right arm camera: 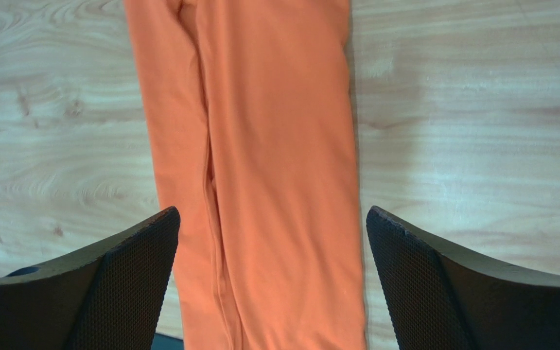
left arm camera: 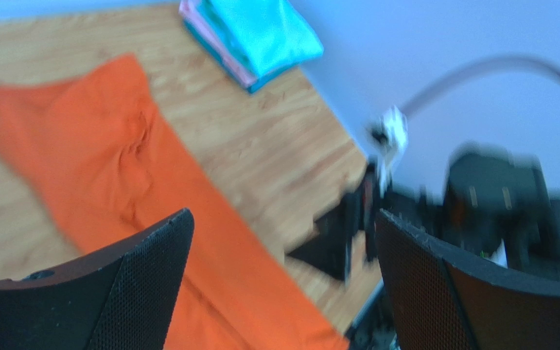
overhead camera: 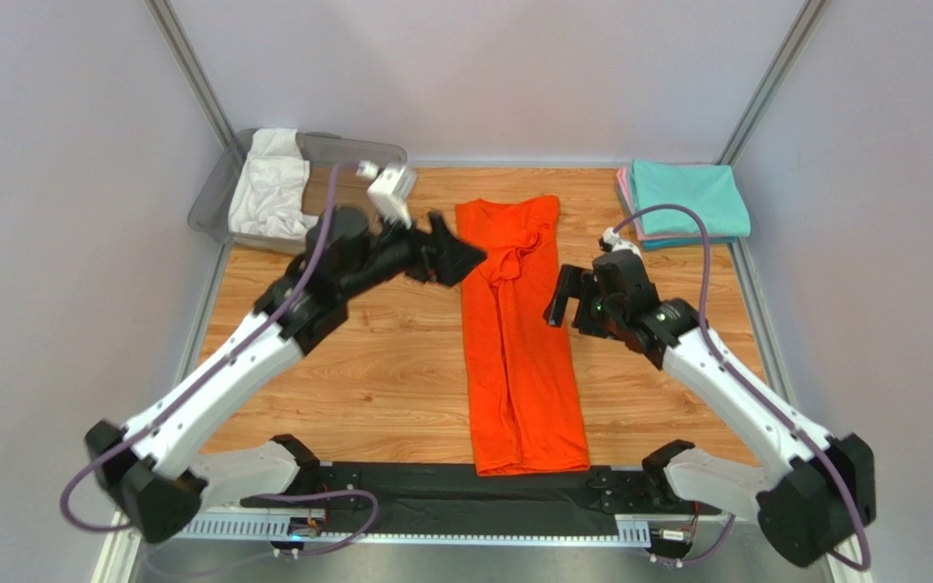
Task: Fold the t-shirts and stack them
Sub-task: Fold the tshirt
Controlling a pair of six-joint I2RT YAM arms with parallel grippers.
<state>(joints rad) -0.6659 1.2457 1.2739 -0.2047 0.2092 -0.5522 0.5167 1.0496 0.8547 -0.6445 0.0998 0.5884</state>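
The orange t-shirt (overhead camera: 518,340) lies folded into a long narrow strip down the middle of the wooden table; it also shows in the left wrist view (left arm camera: 115,182) and the right wrist view (right arm camera: 261,160). My left gripper (overhead camera: 459,258) is open and empty, above the strip's upper left edge. My right gripper (overhead camera: 566,298) is open and empty, just right of the strip's middle. A folded teal t-shirt (overhead camera: 688,201) lies on a pink one (overhead camera: 621,188) at the back right, also in the left wrist view (left arm camera: 265,33). A white t-shirt (overhead camera: 269,182) lies in the bin.
A clear grey plastic bin (overhead camera: 356,152) stands at the back left corner. Metal frame posts rise at both back corners. A black strip runs along the table's near edge (overhead camera: 459,486) between the arm bases.
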